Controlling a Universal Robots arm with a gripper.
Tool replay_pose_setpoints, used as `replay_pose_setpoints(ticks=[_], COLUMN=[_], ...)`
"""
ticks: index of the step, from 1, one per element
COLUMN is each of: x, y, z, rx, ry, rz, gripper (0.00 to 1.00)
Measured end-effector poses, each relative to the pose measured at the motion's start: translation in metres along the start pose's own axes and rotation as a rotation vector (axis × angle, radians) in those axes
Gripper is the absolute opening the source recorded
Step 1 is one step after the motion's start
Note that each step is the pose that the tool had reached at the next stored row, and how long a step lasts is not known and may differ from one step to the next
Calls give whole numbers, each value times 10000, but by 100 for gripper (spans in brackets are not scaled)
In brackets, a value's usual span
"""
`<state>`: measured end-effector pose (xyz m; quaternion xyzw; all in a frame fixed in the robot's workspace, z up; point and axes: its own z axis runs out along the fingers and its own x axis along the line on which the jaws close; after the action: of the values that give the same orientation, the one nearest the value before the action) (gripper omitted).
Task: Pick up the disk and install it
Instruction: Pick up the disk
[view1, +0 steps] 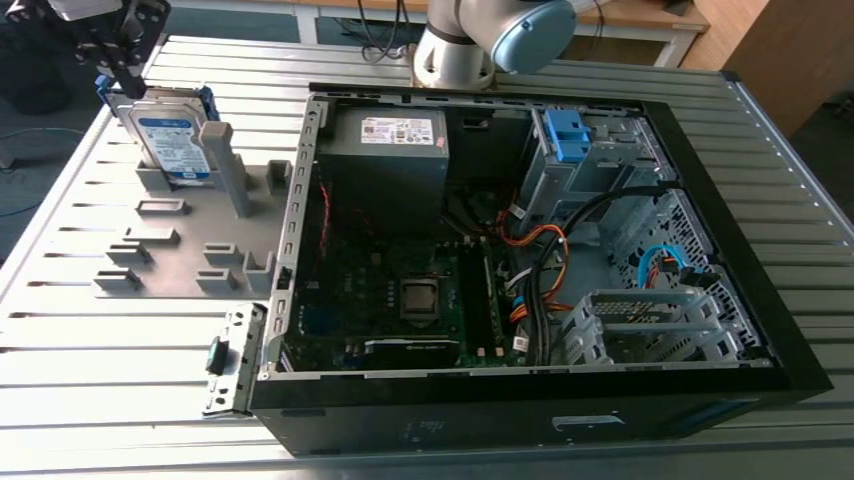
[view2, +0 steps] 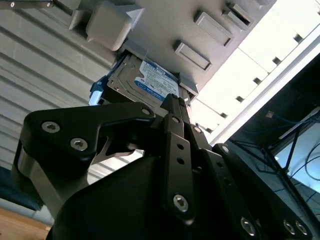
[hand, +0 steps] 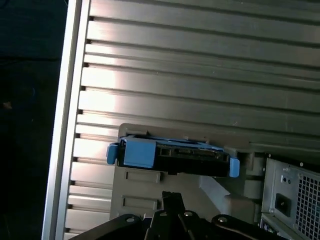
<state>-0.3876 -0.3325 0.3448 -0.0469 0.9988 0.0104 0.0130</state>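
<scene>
A slatted silver metal tabletop (view1: 120, 400) fills most of the exterior view. Behind its back edge stand a white-framed desk (view1: 667, 40) and a brown wooden panel (view1: 787, 60), and dark flooring shows past the edge at the exterior view's left. An open black computer case (view1: 534, 425) lies on its side across the middle and the exterior view's right of the tabletop. Inside it are a grey boxy power supply with a white sticker (view1: 387, 160), a dark motherboard (view1: 400, 290) and a metal drive cage with a small blue plastic latch (view1: 567, 135). Just beside the case, toward the tabletop's edge at the exterior view's left, sits a flat grey plastic holder (view1: 174, 250) with raised posts and slots. The disk (view1: 174, 140), a flat rectangular silver hard drive with a blue-and-white label and a bright blue plastic bracket, stands on edge in a slot at the holder's back corner. It is well apart from the drive cage and shows in both wrist views (view2: 150, 82) (hand: 172, 155). The light grey arm (view1: 461, 50), with a pale blue joint cap (view1: 534, 30), rises from the tabletop's back edge behind the case. Its black gripper (view1: 127, 80) hangs pointing down over the disk's upper edge, near but not gripping it. In both wrist views (view2: 172, 102) (hand: 170, 196) the fingers meet in one narrow tip, pressed together with nothing between them.
</scene>
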Motion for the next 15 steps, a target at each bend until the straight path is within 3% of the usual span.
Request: replay_pose_setpoints(ticks=[6, 15], x=[0, 0], y=[0, 0], z=[1, 3], rx=[-28, -59], ry=[20, 42], rz=[-1028, -2185], gripper=[11, 11])
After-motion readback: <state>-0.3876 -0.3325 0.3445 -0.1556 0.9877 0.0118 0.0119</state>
